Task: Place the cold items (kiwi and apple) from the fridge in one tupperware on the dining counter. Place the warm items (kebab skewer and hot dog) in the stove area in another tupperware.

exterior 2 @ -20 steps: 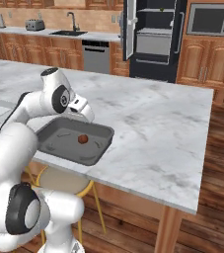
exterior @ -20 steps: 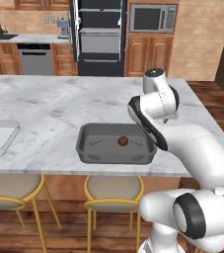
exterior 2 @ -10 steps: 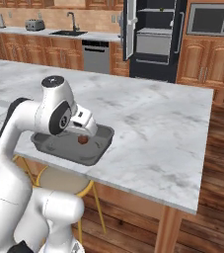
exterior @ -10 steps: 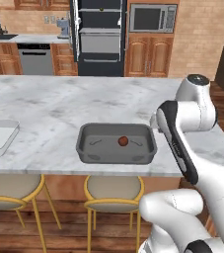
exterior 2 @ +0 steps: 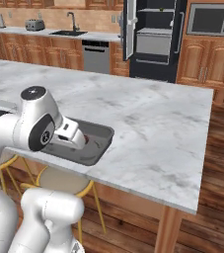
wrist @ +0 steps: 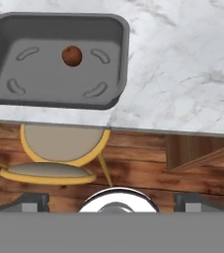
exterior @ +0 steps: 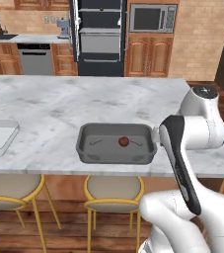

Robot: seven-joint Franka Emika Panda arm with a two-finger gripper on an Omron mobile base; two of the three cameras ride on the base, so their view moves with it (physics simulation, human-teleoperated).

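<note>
Gripper: in my hand view I see its two dark finger tips set wide apart at the lower edge, jaws fully spread, nothing between them. It hangs off the counter's near edge, looking across the stool and the floor.

Stool: just ahead of the tips, I note a round tan seat in a yellow frame, tucked under the counter edge. The left base view shows the same seat below the container.

Dining counter: beyond the stool I list a grey-veined white marble top with a wooden base underneath.

Grey tupperware: past the counter edge and to the left of the tips in my hand view, I log a dark grey rectangular container lying flat near the edge, lid off. In the left base view it sits just beside the arm's forearm.

Kiwi: I count one small brown round fruit lying loose on the container floor, towards its far side from the tool.

White tupperware: I see a pale container well apart to the left on the same top, cut by the frame.

Fridge: farthest off, against the back wall, door standing open.
</note>
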